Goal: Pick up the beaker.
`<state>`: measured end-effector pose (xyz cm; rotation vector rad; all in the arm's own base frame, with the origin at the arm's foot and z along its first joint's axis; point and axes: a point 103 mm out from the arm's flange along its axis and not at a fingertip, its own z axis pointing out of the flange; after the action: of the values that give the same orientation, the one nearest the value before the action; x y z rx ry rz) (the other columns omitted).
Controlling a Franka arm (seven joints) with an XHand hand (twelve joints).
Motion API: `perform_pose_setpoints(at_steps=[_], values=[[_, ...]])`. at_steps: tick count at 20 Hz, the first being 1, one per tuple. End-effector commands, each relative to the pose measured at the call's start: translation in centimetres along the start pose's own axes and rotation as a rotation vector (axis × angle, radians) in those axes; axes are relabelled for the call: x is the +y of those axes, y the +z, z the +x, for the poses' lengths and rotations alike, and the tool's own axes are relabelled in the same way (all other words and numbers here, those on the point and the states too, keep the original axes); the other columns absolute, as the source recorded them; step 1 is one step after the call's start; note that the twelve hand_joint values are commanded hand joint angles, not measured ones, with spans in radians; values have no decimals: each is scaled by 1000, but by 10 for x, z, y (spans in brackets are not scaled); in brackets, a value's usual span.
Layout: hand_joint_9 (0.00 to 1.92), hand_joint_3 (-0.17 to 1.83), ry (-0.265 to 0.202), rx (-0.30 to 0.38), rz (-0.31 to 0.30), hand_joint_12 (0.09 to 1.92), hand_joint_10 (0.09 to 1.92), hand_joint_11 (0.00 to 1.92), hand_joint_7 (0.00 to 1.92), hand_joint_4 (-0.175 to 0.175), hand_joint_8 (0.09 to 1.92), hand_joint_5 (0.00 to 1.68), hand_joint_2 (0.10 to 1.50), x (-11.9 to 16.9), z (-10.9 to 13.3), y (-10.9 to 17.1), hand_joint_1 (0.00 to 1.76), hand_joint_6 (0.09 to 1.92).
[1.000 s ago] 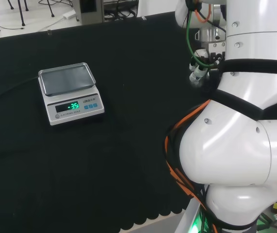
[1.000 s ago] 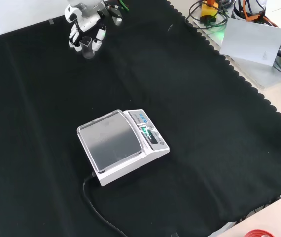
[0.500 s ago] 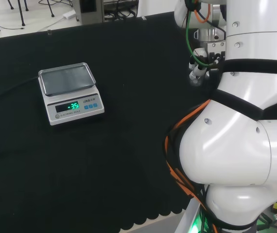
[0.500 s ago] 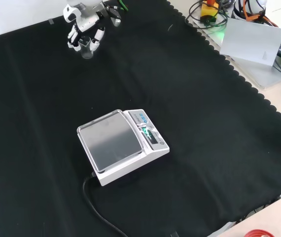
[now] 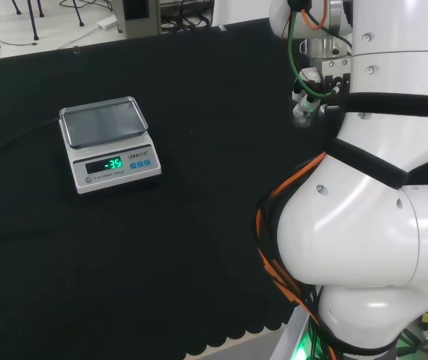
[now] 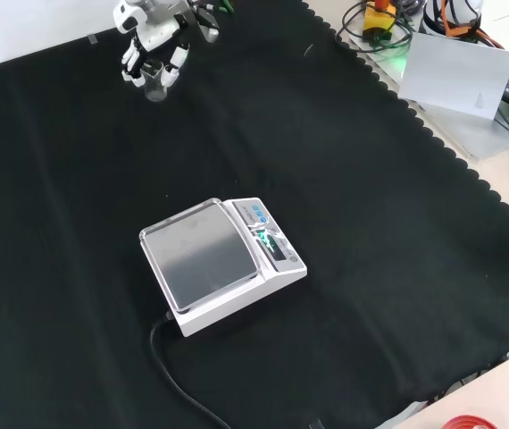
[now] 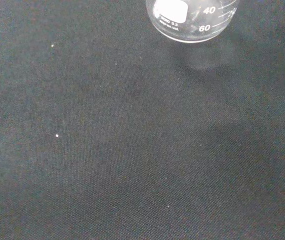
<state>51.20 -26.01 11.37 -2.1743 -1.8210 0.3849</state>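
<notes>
A small clear glass beaker (image 6: 155, 82) hangs near the far left of the cloth in the front view, with the black and white hand (image 6: 151, 43) shut round it from above. In the wrist view the beaker's round bottom (image 7: 191, 19) with printed graduations floats over the black cloth, and its faint shadow lies on the cloth beside it. In the head view the hand's fingers (image 5: 302, 111) show beside the big white arm links at the right; the glass is hard to make out there.
A white digital scale (image 6: 221, 262) with a steel pan (image 5: 102, 121) stands mid-cloth, its display lit and its cable running off toward the front view's near edge. Cables and a grey sheet (image 6: 455, 71) lie past the cloth's scalloped edge at the front view's right.
The hand has risen a little with the beaker in it, moving toward the top of both views. The scale has not moved.
</notes>
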Motion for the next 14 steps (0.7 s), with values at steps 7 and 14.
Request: perform_pose_setpoints(at_steps=[7,14], values=[[782,-41,-21,-61,-12,1224,856,784,468,-175,950,767,1243,-29,12,-44,1103,1316],[792,-34,-33,-62,-26,1220,869,794,484,-175,956,770,1239,-43,24,-59,1104,1314]])
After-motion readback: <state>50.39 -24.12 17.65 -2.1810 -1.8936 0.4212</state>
